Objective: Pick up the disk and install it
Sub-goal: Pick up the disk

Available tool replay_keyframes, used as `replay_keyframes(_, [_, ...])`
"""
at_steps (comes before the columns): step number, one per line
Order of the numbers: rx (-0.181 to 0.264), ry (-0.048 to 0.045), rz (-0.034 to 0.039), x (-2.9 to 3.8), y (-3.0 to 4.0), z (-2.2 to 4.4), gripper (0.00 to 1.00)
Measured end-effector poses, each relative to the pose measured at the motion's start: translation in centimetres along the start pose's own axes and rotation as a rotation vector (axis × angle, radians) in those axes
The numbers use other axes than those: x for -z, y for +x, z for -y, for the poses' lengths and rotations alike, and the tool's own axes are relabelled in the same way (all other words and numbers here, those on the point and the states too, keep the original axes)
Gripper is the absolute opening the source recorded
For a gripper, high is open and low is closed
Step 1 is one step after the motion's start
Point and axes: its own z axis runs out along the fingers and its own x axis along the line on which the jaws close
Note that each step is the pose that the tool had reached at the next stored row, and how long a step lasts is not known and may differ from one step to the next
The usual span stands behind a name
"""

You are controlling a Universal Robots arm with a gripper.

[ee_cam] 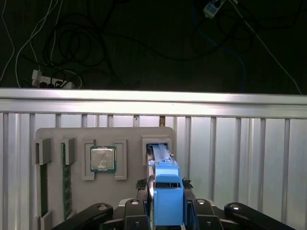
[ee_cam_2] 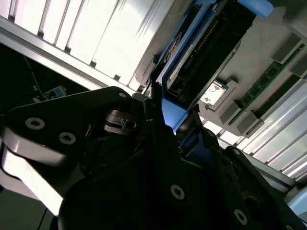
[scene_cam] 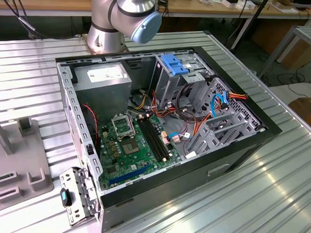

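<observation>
The disk (ee_cam: 168,199) stands on edge in a slot of the grey holder tray (ee_cam: 129,139), its blue carrier end toward the gripper (ee_cam: 165,184). In the first wrist view that blue end covers most of the drive, and only a thin strip of the frame runs on into the slot. In the second wrist view the disk (ee_cam_2: 206,48) shows its dark side and blue frame, with the far end cut off at the picture's edge.

The gripper (ee_cam_2: 173,112) is closed around the carrier end. Its fingers (ee_cam_2: 156,129) lie against both flat sides with no gap showing. Its black body hides where the pads meet the plastic, so how firmly they press is hard to make out.

Just beside the disk's slot the tray holds a processor chip (ee_cam: 103,158), and beyond that a green memory stick (ee_cam: 66,177) stands on edge in its own slot.

The tray rests on the ribbed metal table (ee_cam: 240,158). Past the table's edge, loose cables (ee_cam: 72,43) lie on a dark floor.

In the exterior view the tray (scene_cam: 19,157) is cut off at the exterior view's left. The open computer case (scene_cam: 194,175) lies close by to its right, with the motherboard (scene_cam: 128,146) and drive cage (scene_cam: 169,86) exposed. The arm (scene_cam: 123,17) rises behind the case, cut off above.
</observation>
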Motion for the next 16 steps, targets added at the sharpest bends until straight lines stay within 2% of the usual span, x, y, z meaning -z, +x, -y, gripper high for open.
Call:
replay_keyframes(11, [0.0, -0.0003, 0.0022, 0.18, 0.0, 0.0, 0.37])
replay_keyframes(13, [0.0, -0.0003, 0.0045, 0.38, 0.0, 0.0, 0.37])
replay_keyframes(16, [0.0, 0.0001, 0.0053, 1.02, -0.01, 0.0, 0.37])
